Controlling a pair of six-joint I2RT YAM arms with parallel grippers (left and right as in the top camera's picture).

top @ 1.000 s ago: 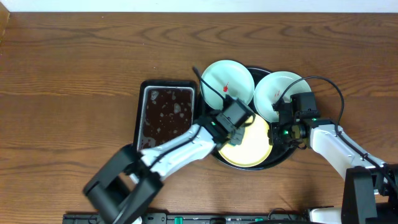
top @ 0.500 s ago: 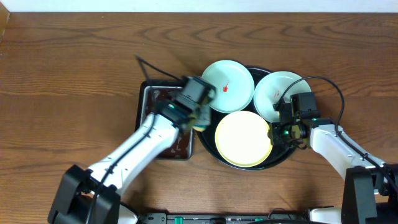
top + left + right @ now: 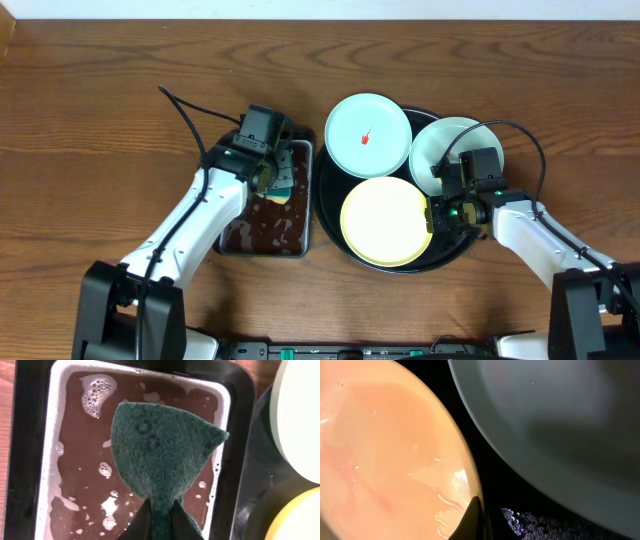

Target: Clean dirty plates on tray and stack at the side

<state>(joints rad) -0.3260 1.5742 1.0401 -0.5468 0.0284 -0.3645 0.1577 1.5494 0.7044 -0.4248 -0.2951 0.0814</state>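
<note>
— What is made out from overhead?

— The tray [image 3: 328,196] is seen on the bench [image 3: 120,90], just right of a metal pan [image 3: 307,215] of dark liquid. Three plates are carried on it: a blue-green plate with a red speck [image 3: 367,135] at the back left, a second blue-green plate [image 3: 448,150] at the back right, and a yellow plate [image 3: 385,220] in front. The left fingers [image 3: 270,172] are held over the pan.

— What is added by the wrist views?

— From the left wrist, those fingers are shown clamped on a green scouring pad [image 3: 160,450] above the foamy liquid. From the right wrist, the right fingers [image 3: 472,520] are seen closed together at the yellow plate's wet rim. Whether that rim is pinched cannot be told.
</note>
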